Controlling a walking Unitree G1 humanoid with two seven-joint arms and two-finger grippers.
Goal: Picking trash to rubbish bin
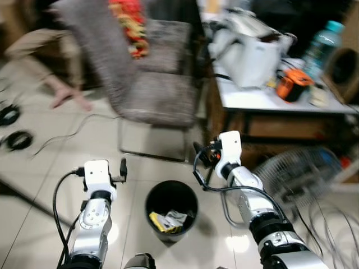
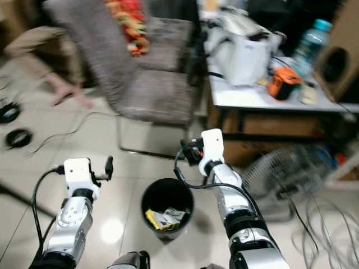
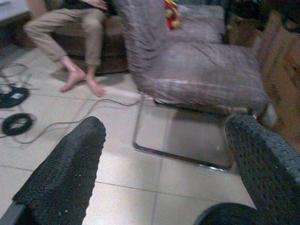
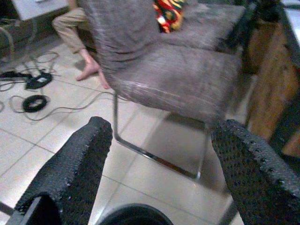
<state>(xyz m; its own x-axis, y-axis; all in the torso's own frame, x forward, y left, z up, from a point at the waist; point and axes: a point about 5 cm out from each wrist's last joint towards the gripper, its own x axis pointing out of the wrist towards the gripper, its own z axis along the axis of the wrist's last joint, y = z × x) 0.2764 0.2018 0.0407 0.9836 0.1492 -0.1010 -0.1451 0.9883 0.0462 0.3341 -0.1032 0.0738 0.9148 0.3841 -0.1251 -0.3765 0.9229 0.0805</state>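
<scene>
Pale floor tiles (image 1: 157, 168) spread under everything, glossy enough to throw back two spots of light. Above them the left gripper (image 3: 164, 154) hangs empty with its two black fingers (image 3: 65, 173) spread wide apart, pointed toward the chair. The right gripper (image 4: 159, 159) is likewise empty, its fingers (image 4: 75, 168) well apart, held low beyond the bin and off to its right. Both silver arms reach forward, the left arm (image 1: 92, 218) to the left of the bin and the right arm (image 1: 247, 196) to its right.

Between the two arms a round black bin (image 1: 171, 208) stands on the tiles. Trash (image 1: 167, 220) lies in its bottom: a yellow wrapper and some crumpled pale paper.

Beyond the bin stands a grey fabric chair (image 1: 157, 84) on a chrome tube frame, with a red and yellow cloth (image 1: 132, 25) draped over its back. To the right of the chair is a table (image 1: 263, 101); on its top sit a white machine (image 1: 249, 50), an orange tool (image 1: 291, 84) and a clear bottle (image 1: 322, 47) near the right edge. A wire fan guard (image 1: 297, 174) leans on the floor by the table.

At the far left a person's bare feet (image 3: 82, 82) and tan trouser legs (image 3: 70, 28) show, with black coiled cables (image 1: 14, 129) on the tiles nearby.
</scene>
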